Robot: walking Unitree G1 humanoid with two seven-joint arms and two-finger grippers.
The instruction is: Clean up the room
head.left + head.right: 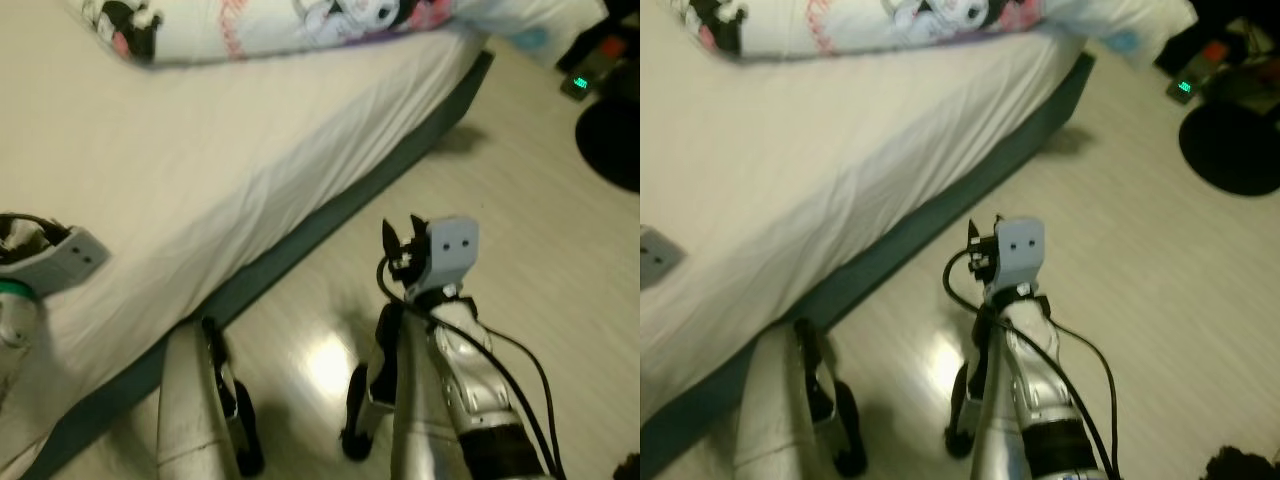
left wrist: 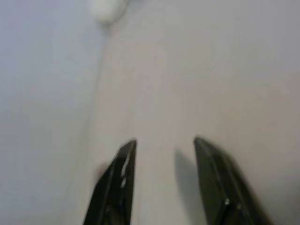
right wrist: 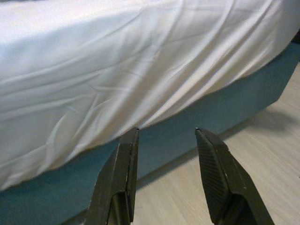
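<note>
While both arms are up by the bed (image 1: 200, 170), neither holds anything, so tidying looks barely begun. Right gripper (image 3: 164, 136) hangs over the floor (image 1: 540, 260) beside the bed's dark base, jaws parted and empty. Left gripper (image 2: 161, 145) sits above the white sheet, jaws also parted, empty. A printed pillow (image 1: 270, 25) lies at the head, cut off. Dark clutter (image 1: 1230, 110) across the floor is too blurry to identify.

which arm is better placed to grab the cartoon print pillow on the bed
Left, probably. The left gripper is open and hovers over the white sheet, on the same surface as the pillow. The right gripper, also open, hangs over the floor beside the bed frame.
</note>
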